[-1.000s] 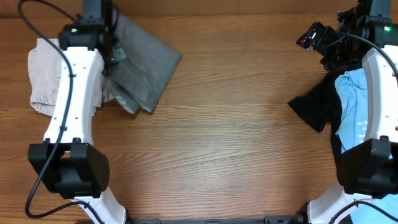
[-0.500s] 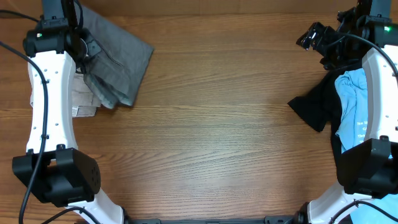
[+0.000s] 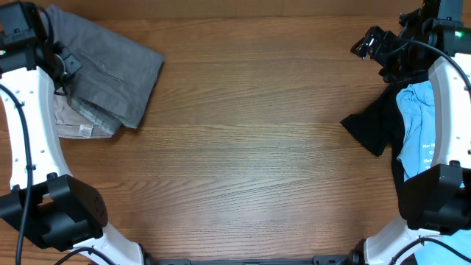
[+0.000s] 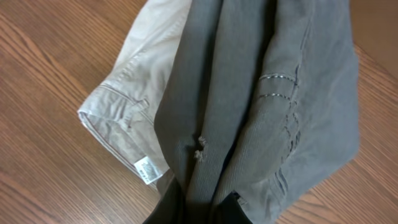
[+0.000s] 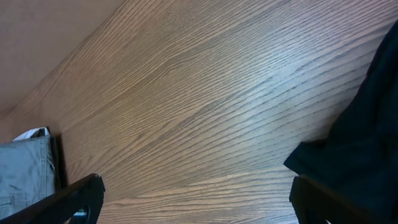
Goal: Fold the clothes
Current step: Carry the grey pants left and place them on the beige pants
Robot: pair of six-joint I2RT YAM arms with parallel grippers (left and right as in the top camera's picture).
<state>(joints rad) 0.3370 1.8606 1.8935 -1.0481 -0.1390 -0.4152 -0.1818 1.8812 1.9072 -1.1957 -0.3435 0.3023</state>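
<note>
My left gripper (image 4: 198,204), clamped on the grey shorts (image 3: 118,66) at the middle of their left edge; they spread rightward and nearward from it, overlapping the beige shorts (image 3: 72,120). My right gripper (image 5: 196,196), wide and empty, sits well apart.

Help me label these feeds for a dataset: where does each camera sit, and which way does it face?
Overhead: above the brown wooden table, looking straight down; left arm and right arm show along the sides.
Left wrist: on the left arm, looking down past the left gripper, shut on medium-grey woven shorts lying over beige shorts.
Right wrist: looks across tabletop between the fingers of the open right gripper toward a black garment.
Shared: overhead and left wrist both show the grey-over-beige shorts.
</note>
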